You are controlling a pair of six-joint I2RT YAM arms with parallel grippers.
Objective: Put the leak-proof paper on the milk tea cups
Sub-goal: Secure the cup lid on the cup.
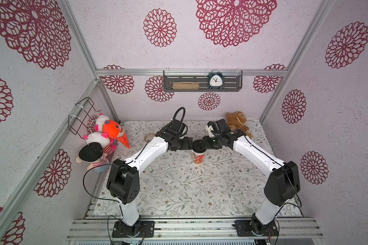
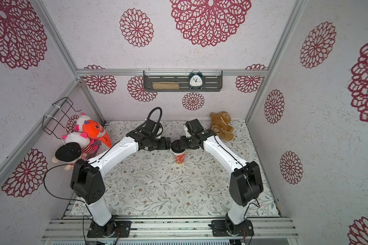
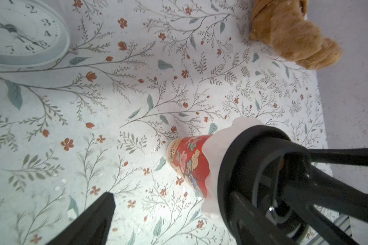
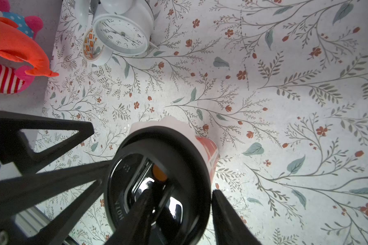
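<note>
The milk tea cup (image 1: 198, 159) (image 2: 179, 159) stands upright in the middle of the table, red-patterned. The leak-proof paper (image 3: 218, 148) (image 4: 168, 122) lies over its rim, its white crinkled edge hanging down the cup's side (image 3: 189, 165). A black lid (image 4: 157, 169) (image 3: 253, 169) sits on top of the paper. My right gripper (image 4: 185, 201) (image 1: 202, 146) is closing on the lid's rim, one finger across the lid's top and one outside it. My left gripper (image 3: 172, 224) (image 1: 190, 144) stands open beside the cup's top, with one finger (image 3: 94, 218) well clear of it.
A white alarm clock (image 4: 121, 36) and a tape roll (image 4: 91, 45) lie behind the cup to the left. Plush toys (image 1: 106, 137) are piled at the left wall under a wire basket (image 1: 83, 114). A brown plush (image 1: 238, 124) sits back right. A wall shelf (image 1: 202, 90) holds a dark clock.
</note>
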